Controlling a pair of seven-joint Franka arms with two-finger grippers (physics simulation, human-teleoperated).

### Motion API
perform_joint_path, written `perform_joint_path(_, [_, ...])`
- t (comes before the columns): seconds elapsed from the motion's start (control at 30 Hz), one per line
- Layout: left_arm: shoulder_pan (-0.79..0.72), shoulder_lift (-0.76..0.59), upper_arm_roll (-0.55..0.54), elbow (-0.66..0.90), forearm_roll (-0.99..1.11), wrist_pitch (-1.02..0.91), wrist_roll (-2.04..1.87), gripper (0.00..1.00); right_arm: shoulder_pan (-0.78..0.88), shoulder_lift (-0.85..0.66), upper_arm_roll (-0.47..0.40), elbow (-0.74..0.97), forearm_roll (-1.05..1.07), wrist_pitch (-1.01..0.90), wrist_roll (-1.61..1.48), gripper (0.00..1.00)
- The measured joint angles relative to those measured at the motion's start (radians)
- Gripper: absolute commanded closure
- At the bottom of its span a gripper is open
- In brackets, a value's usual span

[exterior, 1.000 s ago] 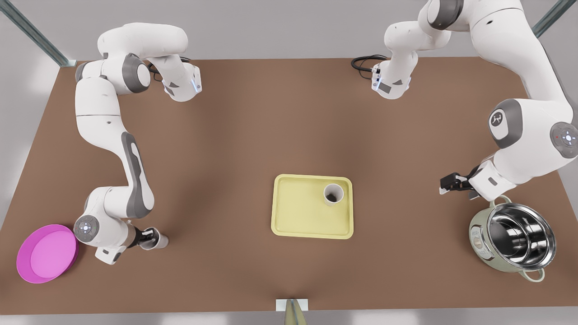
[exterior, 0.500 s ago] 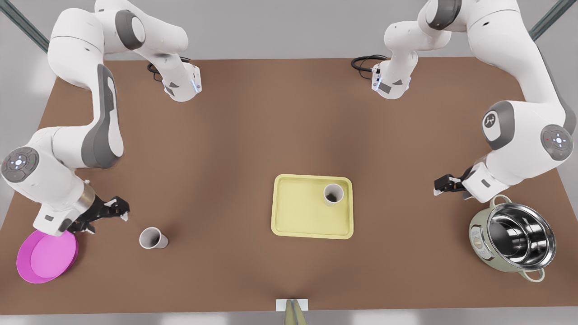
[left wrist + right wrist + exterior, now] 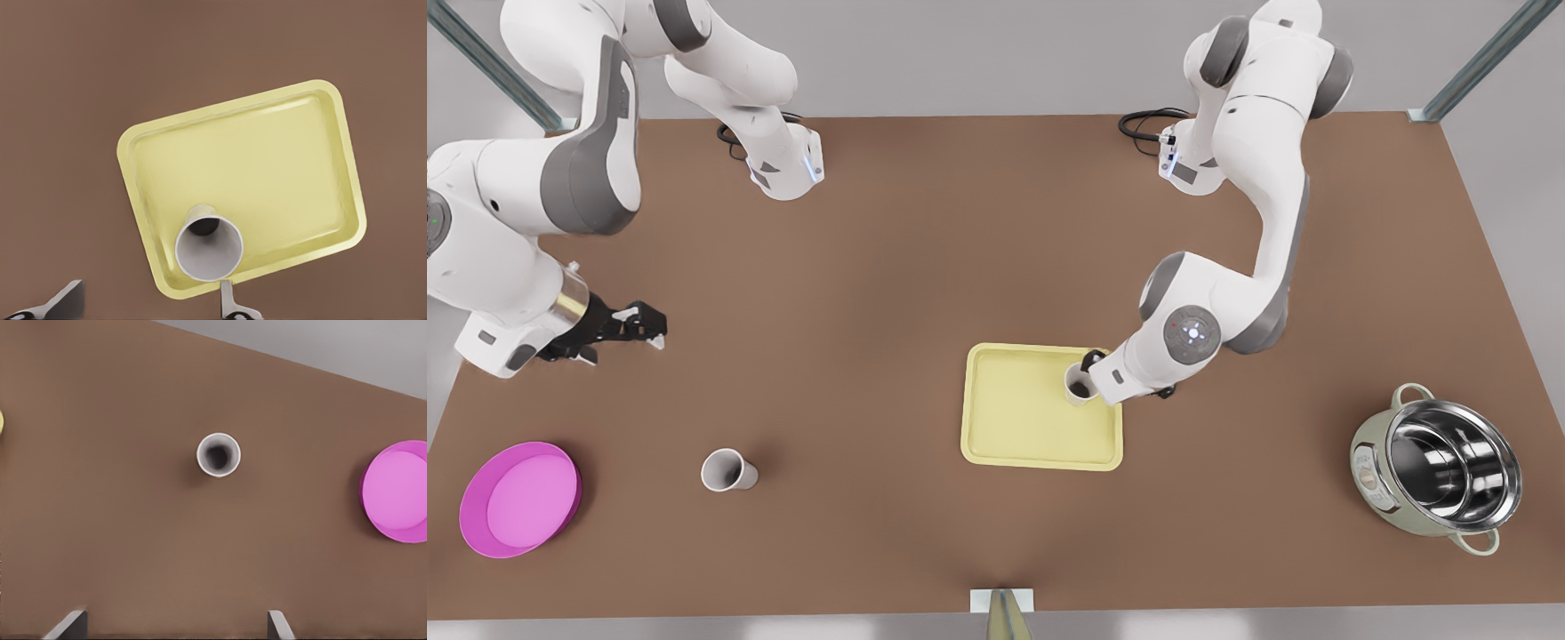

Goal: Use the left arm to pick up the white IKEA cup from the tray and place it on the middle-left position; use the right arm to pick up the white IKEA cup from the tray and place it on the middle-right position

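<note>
One white cup (image 3: 1080, 385) (image 3: 209, 250) stands upright in the far right corner of the pale yellow tray (image 3: 1023, 427) (image 3: 267, 160). My left gripper (image 3: 1088, 363) (image 3: 151, 287), on the arm at the front view's right, is still above this cup and open; the fingers are well clear of the rim. A second white cup (image 3: 725, 469) (image 3: 218, 455) stands alone on the brown table toward the front view's left. My right gripper (image 3: 649, 325) (image 3: 175, 613) hovers open and empty, well back from that cup.
A round pink dish (image 3: 519, 498) (image 3: 399, 491) lies at the near left corner in the front view. A steel pot (image 3: 1440, 467) sits near the right edge. Both arm bases stand at the far edge, with a black cable (image 3: 1143, 123).
The arm at the front view's right swung from beside the pot to the cup on the tray. The other arm let go of the second cup and drew up and away.
</note>
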Motion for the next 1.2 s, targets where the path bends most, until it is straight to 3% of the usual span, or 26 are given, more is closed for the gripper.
perform_joint_path(0.1, [-0.005,0.063,0.001,-0.008,0.028,0.068,-0.074,0.0,-0.008,-0.13,-0.004,-0.204,0.002,0.031,0.019,0.0])
perform_joint_path(0.17, [-0.024,0.064,0.002,-0.098,0.037,0.123,-0.118,0.0,-0.008,-0.171,-0.005,-0.258,0.003,0.055,0.029,0.0])
perform_joint_path(0.3, [-0.045,0.006,0.001,-0.27,0.045,0.244,-0.196,0.0,-0.007,-0.178,-0.009,-0.273,0.014,0.086,0.047,0.0])
perform_joint_path(0.7, [-0.05,0.079,0.004,-0.286,0.05,0.442,-0.347,0.0,-0.016,-0.167,-0.01,-0.254,0.034,0.115,0.071,0.0])
perform_joint_path(0.87, [-0.054,0.075,0.004,-0.287,0.062,0.467,-0.386,0.16,-0.018,-0.167,-0.015,-0.251,0.033,0.115,0.071,0.0])
perform_joint_path(0.97, [-0.056,0.067,0.004,-0.286,0.073,0.463,-0.408,0.57,-0.023,-0.167,-0.019,-0.25,0.033,0.112,0.071,0.0])
perform_joint_path(1.13, [-0.057,0.062,0.004,-0.286,0.08,0.457,-0.442,0.74,-0.033,-0.167,-0.016,-0.25,0.032,0.109,0.071,0.0])
perform_joint_path(1.2, [-0.059,0.059,0.004,-0.286,0.082,0.456,-0.456,0.76,-0.029,-0.167,-0.015,-0.25,0.031,0.108,0.071,0.0])
